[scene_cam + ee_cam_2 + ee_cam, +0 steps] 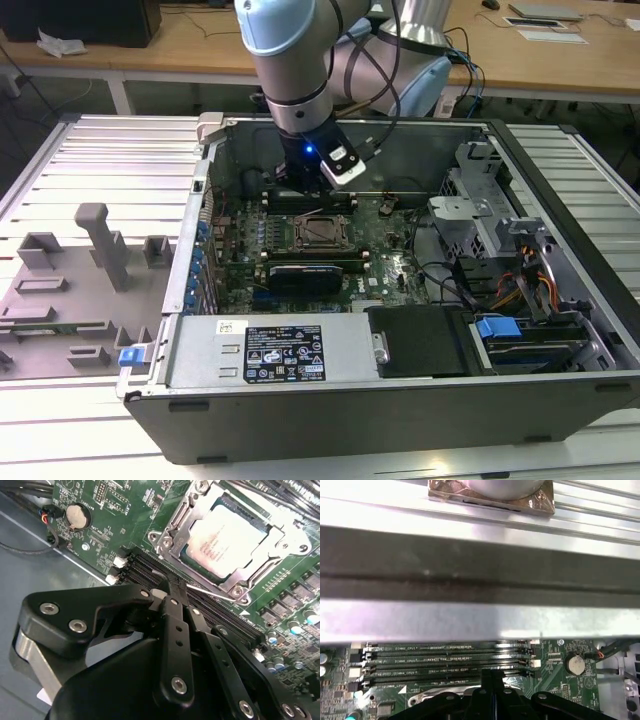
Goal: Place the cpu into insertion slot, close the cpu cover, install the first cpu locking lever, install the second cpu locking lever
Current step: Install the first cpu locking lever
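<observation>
The cpu (225, 535), a pale silver square, lies in the insertion slot (322, 232) on the green motherboard. The cpu cover (186, 524), a silver frame, lies flat around the chip. A thin silver locking lever (212, 593) runs along the socket's edge beside the memory slots. My gripper (169, 584) has its black fingers (172, 612) shut together, with their tips at the lever's free end; I cannot tell if the rod is pinched. In the exterior view my gripper (298, 178) hangs inside the case just behind the socket.
Long black memory slots (445, 662) lie beside the socket, and the grey case wall (480, 580) rises close behind them. A coin battery (77, 516) and cables (30, 547) are nearby. A grey fixture tray (80, 290) lies at the exterior view's left and drive bays (520, 300) at its right.
</observation>
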Controlling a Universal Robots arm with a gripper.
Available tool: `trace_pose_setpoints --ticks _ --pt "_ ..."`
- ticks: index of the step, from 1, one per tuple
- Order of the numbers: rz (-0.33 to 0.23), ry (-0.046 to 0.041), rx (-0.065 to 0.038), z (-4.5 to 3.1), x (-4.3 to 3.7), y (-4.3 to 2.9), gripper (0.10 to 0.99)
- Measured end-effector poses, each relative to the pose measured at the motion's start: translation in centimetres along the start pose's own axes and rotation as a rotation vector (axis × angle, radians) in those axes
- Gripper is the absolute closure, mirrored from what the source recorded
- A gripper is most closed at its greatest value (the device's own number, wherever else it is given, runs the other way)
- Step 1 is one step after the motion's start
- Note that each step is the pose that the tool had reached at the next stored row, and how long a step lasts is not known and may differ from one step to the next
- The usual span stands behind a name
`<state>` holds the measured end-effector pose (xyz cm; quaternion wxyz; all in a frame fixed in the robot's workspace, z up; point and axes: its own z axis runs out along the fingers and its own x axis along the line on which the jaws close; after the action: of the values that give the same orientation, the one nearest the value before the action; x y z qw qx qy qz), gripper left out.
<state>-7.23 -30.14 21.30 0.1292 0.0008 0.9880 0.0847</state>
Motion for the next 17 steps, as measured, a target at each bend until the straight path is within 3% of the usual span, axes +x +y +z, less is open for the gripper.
trace_pose_setpoints --ticks 2,4,6,17 --pt "0.013 -0.0033 0.004 0.11 0.04 -0.01 0.98" --pt "0.056 -0.0108 0.016 0.28 0.09 -0.04 0.98" --pt "0.077 -0.0145 0.021 0.36 0.17 0.04 0.98" --pt "0.165 -0.03 0.045 0.61 0.43 0.51 0.98"
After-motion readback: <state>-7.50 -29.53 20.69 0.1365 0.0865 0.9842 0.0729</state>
